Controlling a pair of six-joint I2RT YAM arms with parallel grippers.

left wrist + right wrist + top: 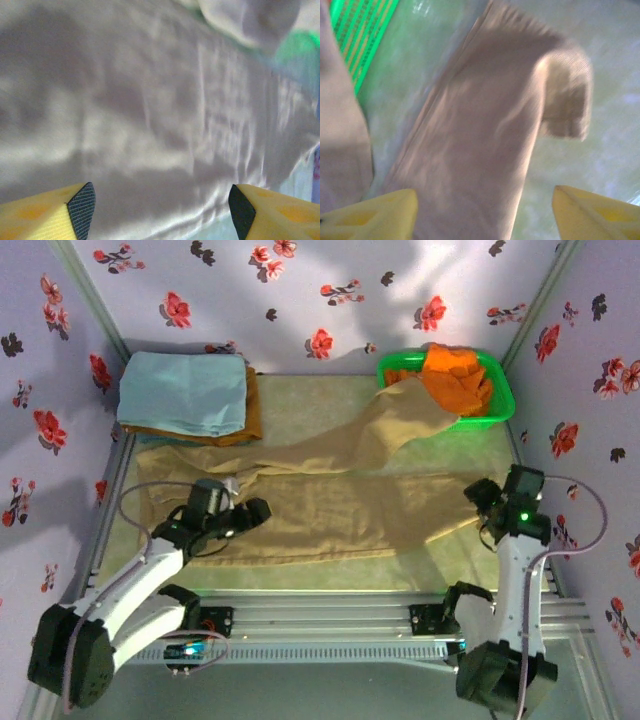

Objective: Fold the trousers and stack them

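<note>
The tan trousers (330, 495) lie spread across the table, one leg running up to the green basket (500, 405) at the back right. My left gripper (250, 512) hovers open over the left part of the cloth. In the left wrist view the trousers (150, 110) lie under the left gripper (162, 215), with nothing between its dark pads (82, 210). My right gripper (480, 495) is at the trousers' right end. In the right wrist view the right gripper (482, 215) stands open above a trouser leg (480, 150) whose end is curled over; no cloth is clasped.
A folded light blue cloth (185, 390) lies on an orange garment at the back left. Orange garments (460, 375) fill the basket, whose rim (360, 35) appears in the right wrist view. Flowered walls close in three sides. A metal rail (330, 605) runs along the near edge.
</note>
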